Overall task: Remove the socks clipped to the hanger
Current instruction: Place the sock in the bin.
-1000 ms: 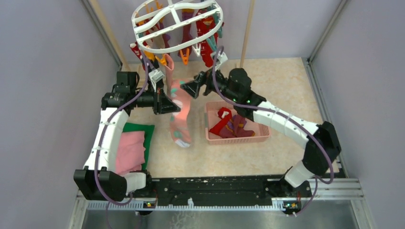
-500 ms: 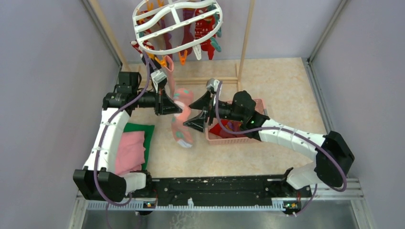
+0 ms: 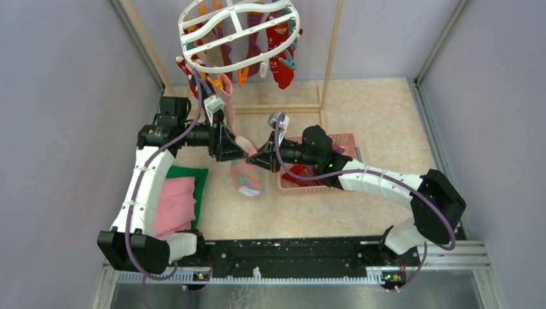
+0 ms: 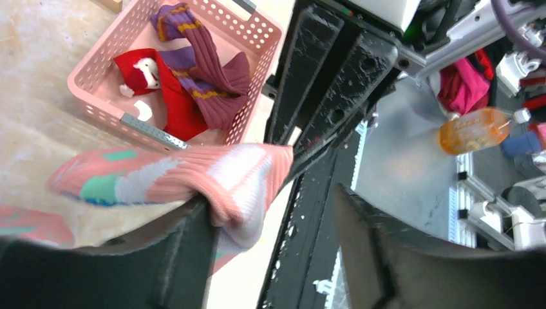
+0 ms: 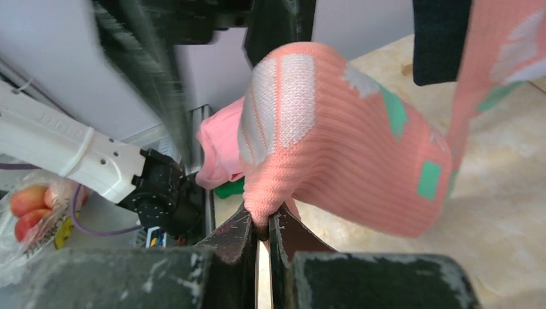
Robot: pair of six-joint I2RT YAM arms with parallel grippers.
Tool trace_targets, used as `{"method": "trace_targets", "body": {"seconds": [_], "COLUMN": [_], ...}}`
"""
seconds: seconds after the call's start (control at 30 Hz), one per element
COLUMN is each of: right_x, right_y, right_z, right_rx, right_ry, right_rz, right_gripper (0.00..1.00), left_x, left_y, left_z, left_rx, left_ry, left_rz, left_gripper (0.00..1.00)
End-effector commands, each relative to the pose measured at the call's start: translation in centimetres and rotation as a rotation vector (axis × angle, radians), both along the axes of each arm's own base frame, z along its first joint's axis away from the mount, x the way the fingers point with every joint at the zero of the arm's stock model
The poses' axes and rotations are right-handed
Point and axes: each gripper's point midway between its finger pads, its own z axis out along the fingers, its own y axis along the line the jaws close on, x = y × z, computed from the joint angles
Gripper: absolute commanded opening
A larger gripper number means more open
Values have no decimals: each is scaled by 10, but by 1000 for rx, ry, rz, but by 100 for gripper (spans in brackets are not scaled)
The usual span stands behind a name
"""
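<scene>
The pink patterned sock (image 5: 335, 135), hung between the arms below the hanger (image 3: 239, 35), was newly pinched by the right gripper (image 5: 263, 226) as the left gripper (image 4: 269, 199) was opened around it, so a handover was judged underway.

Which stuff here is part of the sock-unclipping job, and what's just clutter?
Job: hanger; red socks clipped to it; pink sock, pinched by right gripper, beside open left gripper; pink basket holding other socks.
Clutter: folded pink and green cloths; wooden pole; orange bottle.
</scene>
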Motion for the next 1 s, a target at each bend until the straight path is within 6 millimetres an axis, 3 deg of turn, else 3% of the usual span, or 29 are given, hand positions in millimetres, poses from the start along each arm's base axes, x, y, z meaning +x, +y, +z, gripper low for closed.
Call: {"method": "trace_targets", "body": {"seconds": [0.0,0.03,0.07,0.17,0.27,0.47,0.73,0.83,0.87,0.9,0.93,0.97], "right_x": [12,15,21,25,28,34,69,77,77,77,78,76], "right_y": [-18,-27,-38,-74,-109,-161,-211,-224,-228,-231,-232,-235], "right_z": [47,48,48,48,36,-6,-63,-88,-95,-101,-102,-105], "right_rx": [70,64,57,54,16,-84,-189,-268,-296,-320,-333,-356], "right_ry": [-69,-62,-52,-29,-15,12,119,179,204,220,225,234], "right_rz": [-119,-148,-183,-253,-332,-515,-827,-915,-937,-952,-962,-970], "right_gripper": [0,0,0,0,0,0,0,26,40,86,97,98], "left_x": [-7,-6,-5,-4,-3,-3,0,1,1,2,3,3], "left_y": [-3,-1,0,4,7,9,11,13,13,14,14,15], "left_z": [20,20,20,21,21,24,30,33,34,35,35,36], "left_rx": [-18,-5,9,52,81,92,112,125,129,132,135,138], "left_ry": [-71,-77,-84,-117,-140,-168,-190,-205,-210,-215,-218,-220], "left_rz": [-42,-34,-29,-16,-7,1,17,25,28,31,34,37], "left_gripper": [84,95,98,99,99,99,99,99,99,99,99,99]}}
